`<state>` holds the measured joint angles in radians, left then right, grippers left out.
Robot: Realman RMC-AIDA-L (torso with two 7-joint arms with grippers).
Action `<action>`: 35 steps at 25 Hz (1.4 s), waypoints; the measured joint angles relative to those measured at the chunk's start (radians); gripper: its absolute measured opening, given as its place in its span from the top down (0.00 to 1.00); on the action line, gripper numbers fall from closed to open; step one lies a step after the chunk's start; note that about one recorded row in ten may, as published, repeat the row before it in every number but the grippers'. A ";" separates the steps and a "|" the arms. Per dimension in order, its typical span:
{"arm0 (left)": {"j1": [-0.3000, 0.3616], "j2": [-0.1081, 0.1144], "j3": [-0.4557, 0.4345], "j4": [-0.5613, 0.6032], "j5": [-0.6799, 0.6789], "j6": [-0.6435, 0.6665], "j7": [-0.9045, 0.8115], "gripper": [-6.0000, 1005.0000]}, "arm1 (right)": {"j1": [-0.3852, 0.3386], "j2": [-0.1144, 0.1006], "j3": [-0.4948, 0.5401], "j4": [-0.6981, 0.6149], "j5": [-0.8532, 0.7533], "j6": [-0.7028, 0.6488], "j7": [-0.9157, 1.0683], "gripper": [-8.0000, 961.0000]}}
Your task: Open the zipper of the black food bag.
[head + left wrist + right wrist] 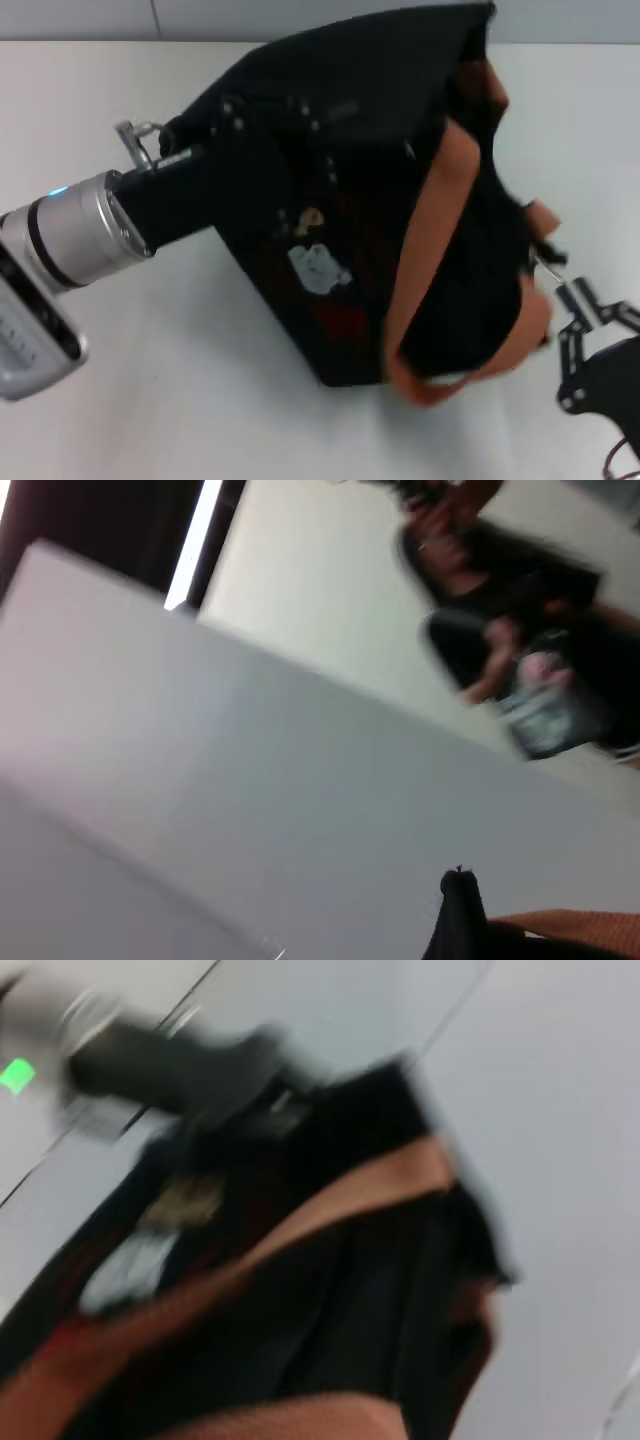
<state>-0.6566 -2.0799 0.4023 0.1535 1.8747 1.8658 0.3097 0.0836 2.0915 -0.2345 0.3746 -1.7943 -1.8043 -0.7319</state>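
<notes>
The black food bag (340,180) is held tilted above the white table (150,400), front face up, showing a pale patch (318,268) and red lettering. An orange-brown strap (430,220) runs across it. My left gripper (265,125) sits against the bag's upper left part, black on black. My right gripper (572,293) is at the bag's right edge, shut on a thin silver pull tab (546,265) of the zipper. The right wrist view shows the bag (370,1290), a strap (350,1200) and the left arm (170,1065) beyond. A corner of bag fabric (460,920) shows in the left wrist view.
Bare white table surrounds the bag on the near and left sides. A metal bracket (138,140) sticks out beside the left wrist. In the left wrist view a person (500,600) stands far behind the table.
</notes>
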 joint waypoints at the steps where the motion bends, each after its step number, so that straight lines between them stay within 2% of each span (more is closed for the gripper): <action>1: 0.020 0.001 -0.042 -0.065 -0.065 -0.045 -0.040 0.88 | 0.006 -0.002 0.017 -0.003 0.000 -0.042 0.055 0.99; 5: 0.070 0.001 -0.100 -0.150 -0.111 -0.095 -0.104 0.88 | 0.016 -0.003 0.046 -0.020 0.001 -0.098 0.154 0.99; 6: 0.117 0.000 -0.138 -0.202 -0.118 -0.130 -0.149 0.88 | 0.022 -0.004 0.055 -0.044 0.001 -0.140 0.235 0.91; 7: 0.132 0.000 -0.151 -0.217 -0.118 -0.147 -0.171 0.88 | 0.030 -0.006 0.059 -0.067 0.001 -0.172 0.324 0.83; 9: 0.171 0.000 -0.188 -0.255 -0.118 -0.201 -0.270 0.88 | 0.035 -0.007 0.060 -0.086 0.001 -0.187 0.380 0.77; 10: 0.171 0.000 -0.188 -0.255 -0.118 -0.201 -0.270 0.88 | 0.035 -0.007 0.060 -0.086 0.001 -0.187 0.380 0.73; 11: 0.201 0.000 -0.201 -0.272 -0.113 -0.241 -0.377 0.88 | 0.046 -0.008 0.057 -0.125 -0.001 -0.205 0.479 0.70; 13: 0.221 -0.001 -0.192 -0.292 -0.092 -0.257 -0.426 0.86 | 0.052 -0.008 0.054 -0.150 -0.003 -0.212 0.538 0.63; 14: 0.233 0.000 -0.186 -0.306 -0.074 -0.261 -0.425 0.85 | 0.066 -0.008 0.047 -0.196 -0.005 -0.218 0.645 0.59; 15: 0.233 0.000 -0.186 -0.306 -0.074 -0.261 -0.425 0.84 | 0.066 -0.008 0.047 -0.196 -0.005 -0.218 0.645 0.53; 18: 0.279 0.000 -0.202 -0.360 -0.036 -0.245 -0.405 0.81 | 0.090 -0.008 0.025 -0.265 -0.007 -0.217 0.818 0.36; 22: 0.303 0.003 -0.210 -0.362 -0.030 -0.169 -0.397 0.78 | 0.109 -0.009 -0.014 -0.295 -0.007 -0.219 0.909 0.30; 28: 0.309 0.008 -0.226 -0.280 -0.037 -0.009 -0.461 0.72 | 0.126 -0.009 -0.037 -0.329 -0.008 -0.221 0.977 0.27; 30: 0.307 0.010 -0.232 -0.237 -0.035 0.036 -0.520 0.65 | 0.134 -0.009 -0.043 -0.332 -0.008 -0.221 0.993 0.27; 31: 0.300 0.012 -0.211 -0.147 -0.010 0.089 -0.636 0.61 | 0.139 -0.010 -0.058 -0.337 -0.008 -0.225 1.003 0.27; 32: 0.300 0.012 -0.211 -0.147 -0.010 0.089 -0.636 0.58 | 0.139 -0.010 -0.058 -0.337 -0.008 -0.225 1.003 0.27; 34: 0.285 0.014 -0.162 -0.048 0.028 0.125 -0.764 0.51 | 0.145 -0.010 -0.092 -0.366 -0.008 -0.234 1.034 0.27; 35: 0.277 0.017 -0.124 0.008 0.046 0.136 -0.830 0.39 | 0.149 -0.010 -0.109 -0.384 -0.008 -0.237 1.053 0.27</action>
<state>-0.3794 -2.0632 0.2779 0.1611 1.9211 2.0015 -0.5200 0.2323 2.0813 -0.3439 -0.0098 -1.8026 -2.0411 0.3211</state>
